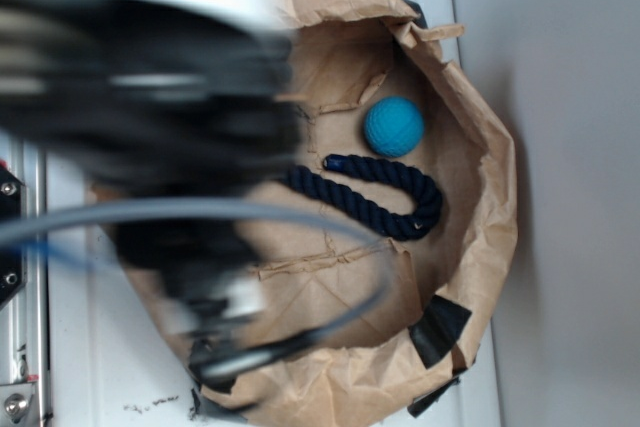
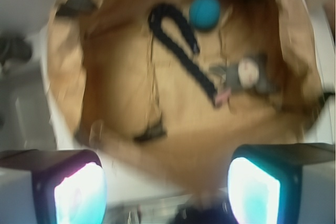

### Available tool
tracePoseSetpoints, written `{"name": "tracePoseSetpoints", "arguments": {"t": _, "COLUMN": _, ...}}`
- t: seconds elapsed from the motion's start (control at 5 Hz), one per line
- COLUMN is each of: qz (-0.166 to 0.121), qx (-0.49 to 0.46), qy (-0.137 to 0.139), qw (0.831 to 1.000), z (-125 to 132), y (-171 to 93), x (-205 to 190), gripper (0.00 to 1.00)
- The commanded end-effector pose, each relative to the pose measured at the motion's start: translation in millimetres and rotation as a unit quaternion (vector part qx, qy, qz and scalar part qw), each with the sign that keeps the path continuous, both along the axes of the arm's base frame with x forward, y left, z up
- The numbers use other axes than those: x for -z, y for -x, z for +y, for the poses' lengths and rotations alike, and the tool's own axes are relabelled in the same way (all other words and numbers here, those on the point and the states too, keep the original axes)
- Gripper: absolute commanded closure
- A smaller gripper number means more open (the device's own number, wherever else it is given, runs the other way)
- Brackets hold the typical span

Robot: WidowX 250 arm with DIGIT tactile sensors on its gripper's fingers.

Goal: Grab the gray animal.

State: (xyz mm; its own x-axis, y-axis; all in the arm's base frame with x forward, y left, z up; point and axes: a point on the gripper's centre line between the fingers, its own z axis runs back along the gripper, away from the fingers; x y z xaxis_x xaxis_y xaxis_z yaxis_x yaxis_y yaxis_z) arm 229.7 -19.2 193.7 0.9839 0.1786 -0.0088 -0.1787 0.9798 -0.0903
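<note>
The gray animal [image 2: 245, 74] lies inside the brown paper bag [image 2: 131, 98], a small gray plush with a pale round face, right of the rope. My gripper [image 2: 167, 192] hangs above the bag's near rim, well short of the toy. Its two fingers [image 2: 79, 195] stand wide apart with nothing between them. In the exterior view the blurred black arm [image 1: 150, 107] covers the bag's left half, and the gray animal is hidden there.
A teal ball [image 1: 393, 126] and a dark navy rope [image 1: 385, 192] lie in the open bag [image 1: 480, 237], the ball [image 2: 204, 11] just beyond the rope [image 2: 178, 45]. Black tape [image 1: 438, 329] patches the bag's rim. The bag sits on a white surface [image 1: 90, 347].
</note>
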Motion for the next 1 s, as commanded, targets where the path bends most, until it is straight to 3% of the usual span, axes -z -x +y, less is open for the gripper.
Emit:
{"name": "tracePoseSetpoints", "arguments": {"t": 0.0, "qz": -0.040, "qx": -0.197, "qy": -0.031, "qw": 0.979, "z": 51.1, "y": -26.4, "x": 23.5, "gripper": 0.00}}
{"name": "tracePoseSetpoints", "arguments": {"t": 0.6, "qz": -0.040, "qx": -0.197, "qy": -0.031, "qw": 0.979, "z": 51.1, "y": -26.4, "x": 23.5, "gripper": 0.00}}
{"name": "tracePoseSetpoints", "arguments": {"t": 0.8, "qz": -0.071, "qx": -0.247, "qy": 0.003, "qw": 0.966, "z": 70.9, "y": -3.4, "x": 22.9, "gripper": 0.00}}
